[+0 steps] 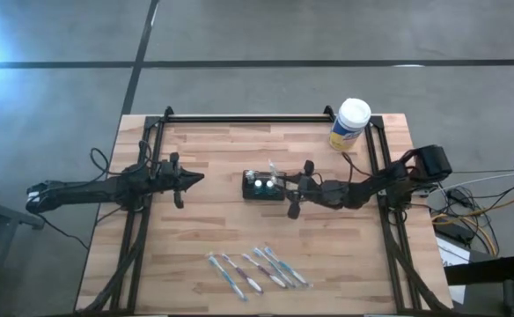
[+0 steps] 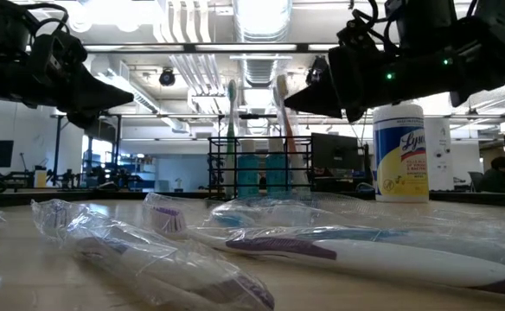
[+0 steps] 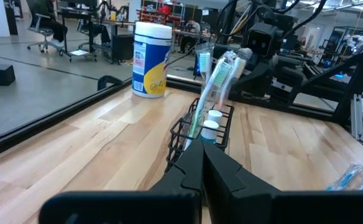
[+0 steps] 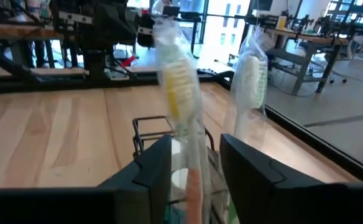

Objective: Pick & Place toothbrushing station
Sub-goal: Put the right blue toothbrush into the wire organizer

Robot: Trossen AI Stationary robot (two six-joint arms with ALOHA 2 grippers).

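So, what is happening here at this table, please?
The right hand is at the small black wire basket in the middle of the table, with a wrapped toothbrush standing between its open fingers. A second brush already stands in the basket beside two small bottles. The left hand waits shut, some way to the basket's left. More wrapped toothbrushes lie at the table's near edge.

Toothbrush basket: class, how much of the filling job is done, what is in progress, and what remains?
Done: the basket holds two small bottles and two upright wrapped brushes. In progress: the right hand, open, straddles one brush standing in the basket. Left: five wrapped brushes lie at the table's front edge. The left hand waits shut, left of the basket.
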